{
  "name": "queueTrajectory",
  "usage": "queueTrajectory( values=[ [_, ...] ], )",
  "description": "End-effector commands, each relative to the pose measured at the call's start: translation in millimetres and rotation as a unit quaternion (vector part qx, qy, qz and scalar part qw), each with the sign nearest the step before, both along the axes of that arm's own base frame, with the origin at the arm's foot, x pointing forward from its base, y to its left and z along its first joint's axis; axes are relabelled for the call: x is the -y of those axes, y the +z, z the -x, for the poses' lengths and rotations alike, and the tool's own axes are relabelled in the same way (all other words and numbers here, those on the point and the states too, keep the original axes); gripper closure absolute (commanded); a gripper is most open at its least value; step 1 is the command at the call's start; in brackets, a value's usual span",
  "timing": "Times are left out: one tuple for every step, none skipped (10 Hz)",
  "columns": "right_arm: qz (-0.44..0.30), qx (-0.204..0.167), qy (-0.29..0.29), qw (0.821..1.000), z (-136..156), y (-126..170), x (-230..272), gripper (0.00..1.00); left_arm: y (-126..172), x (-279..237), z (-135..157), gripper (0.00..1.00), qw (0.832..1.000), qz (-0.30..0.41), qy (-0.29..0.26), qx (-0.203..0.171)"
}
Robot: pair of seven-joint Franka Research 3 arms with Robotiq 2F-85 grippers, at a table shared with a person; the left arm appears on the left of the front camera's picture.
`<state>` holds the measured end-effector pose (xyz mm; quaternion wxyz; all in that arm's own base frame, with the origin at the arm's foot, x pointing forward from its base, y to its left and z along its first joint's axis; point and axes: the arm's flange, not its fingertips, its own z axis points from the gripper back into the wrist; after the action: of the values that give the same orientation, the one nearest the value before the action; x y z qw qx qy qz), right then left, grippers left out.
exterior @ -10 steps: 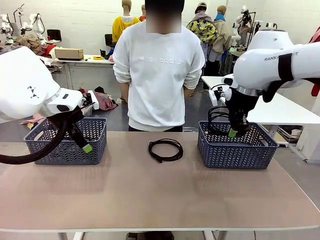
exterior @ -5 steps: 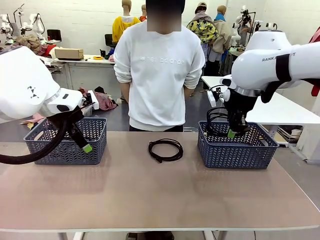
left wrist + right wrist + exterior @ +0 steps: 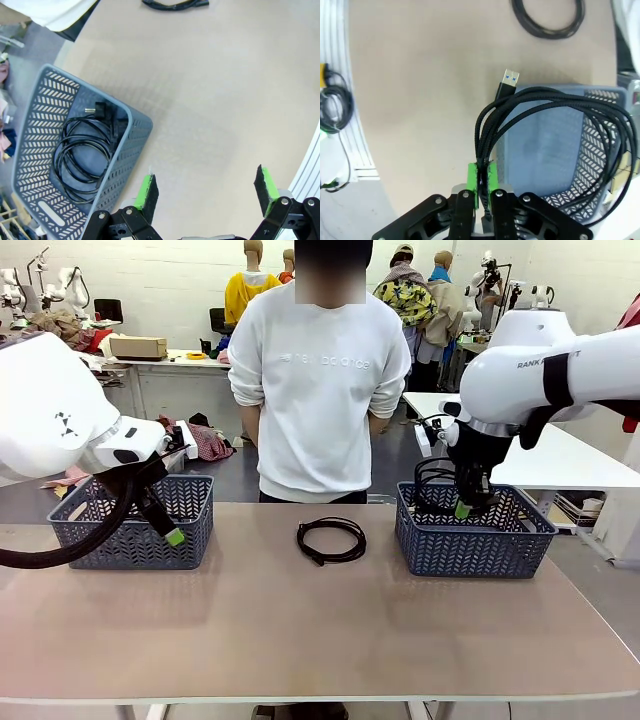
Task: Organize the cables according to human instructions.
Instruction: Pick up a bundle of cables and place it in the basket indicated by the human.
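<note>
One coiled black cable [image 3: 331, 538] lies on the table between the two grey baskets; it also shows at the top edge of the left wrist view [image 3: 175, 5] and as a coil [image 3: 548, 20] in the right wrist view. Another cable [image 3: 85, 155] rests coiled inside the left basket [image 3: 35, 130]. My right gripper [image 3: 462, 504] hangs over the right basket [image 3: 470, 545], shut on a looped braided cable [image 3: 535, 112] with a USB plug [image 3: 507, 82]; its jaws [image 3: 481, 185] pinch the strands. My left gripper [image 3: 168, 530] [image 3: 206, 190] stands open with nothing in it, in front of the left basket [image 3: 110, 540].
A person in a white sweatshirt [image 3: 318, 380] stands at the far edge, arms at the sides. The near half of the tabletop [image 3: 320, 640] is bare. My left arm's thick black hose [image 3: 60, 550] curves beside the left basket.
My right gripper has shifted slightly left and down over the right basket with the cable still in it. The left arm and the person have not moved.
</note>
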<state>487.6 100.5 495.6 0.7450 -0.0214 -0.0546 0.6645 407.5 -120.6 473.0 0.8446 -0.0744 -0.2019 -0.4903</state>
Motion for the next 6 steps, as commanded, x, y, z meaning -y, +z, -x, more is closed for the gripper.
queueTrajectory(
  values=[
    [-0.009, 0.007, 0.006, 1.0, -31.3, -4.1, 15.0, 0.9, 0.5, -1.6, 0.3, 0.0, 1.0, -0.001, 0.003, 0.001],
    [-0.011, 0.01, 0.001, 1.0, -42.2, -8.1, 22.5, 0.9, 0.5, -1.6, 0.3, 0.0, 1.0, -0.001, 0.003, 0.001],
    [-0.006, 0.013, -0.006, 1.0, -50.8, -11.5, 27.6, 0.9, 0.5, -1.6, 0.3, 0.0, 1.0, -0.001, 0.003, 0.001],
    [-0.002, 0.011, -0.005, 1.0, -59.8, -18.4, 30.6, 0.9, 0.5, -1.6, 0.3, 0.0, 1.0, -0.001, 0.003, 0.001],
    [0.001, 0.013, 0.002, 1.0, -68.1, -25.2, 33.8, 0.9, 0.5, -1.6, 0.3, 0.0, 1.0, -0.001, 0.003, 0.001],
    [0.005, 0.011, 0.005, 1.0, -77.4, -31.5, 37.0, 0.9, 0.5, -1.6, 0.3, 0.0, 1.0, -0.001, 0.003, 0.001]
  ],
)
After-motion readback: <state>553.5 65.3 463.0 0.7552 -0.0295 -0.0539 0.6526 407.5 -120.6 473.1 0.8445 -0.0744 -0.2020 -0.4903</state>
